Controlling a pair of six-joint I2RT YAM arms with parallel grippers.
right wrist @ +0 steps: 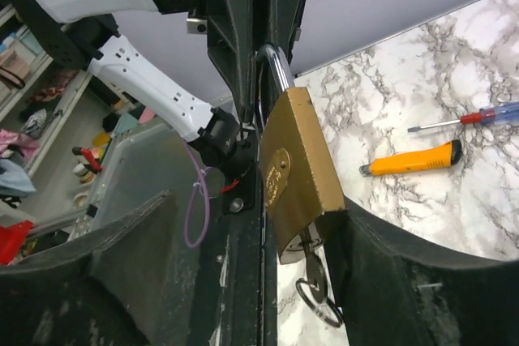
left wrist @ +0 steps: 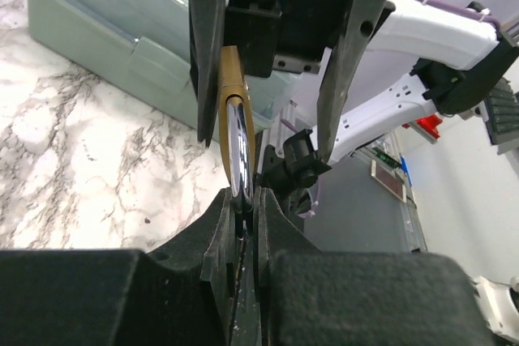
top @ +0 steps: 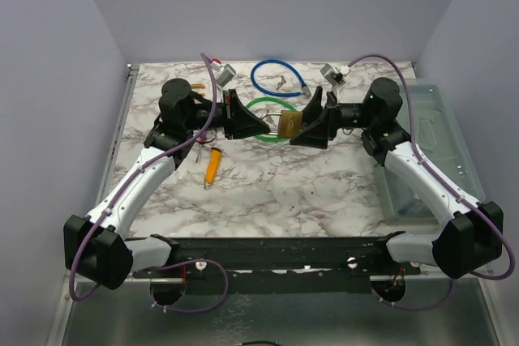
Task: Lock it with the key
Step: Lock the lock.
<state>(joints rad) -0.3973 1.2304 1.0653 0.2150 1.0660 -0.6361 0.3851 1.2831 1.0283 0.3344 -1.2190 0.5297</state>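
Over marble table [top: 284,188], pinching lock [right wrist: 296,168] by shackle [right wrist: 276,66] in left gripper [left wrist: 243,204], with right gripper [right wrist: 268,200] gaping round body; may swing, shedding key [right wrist: 312,281].

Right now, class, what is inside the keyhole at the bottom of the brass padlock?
A silver key, its head sticking out below the brass padlock. Its blade is hidden inside the lock body.

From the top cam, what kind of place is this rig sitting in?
Probably a robotics lab test cell: a marble-print tabletop boxed in by plain lavender walls, staged props such as a brass padlock, a blue cable lock and a utility knife, and cluttered shelving beyond in the right wrist view.
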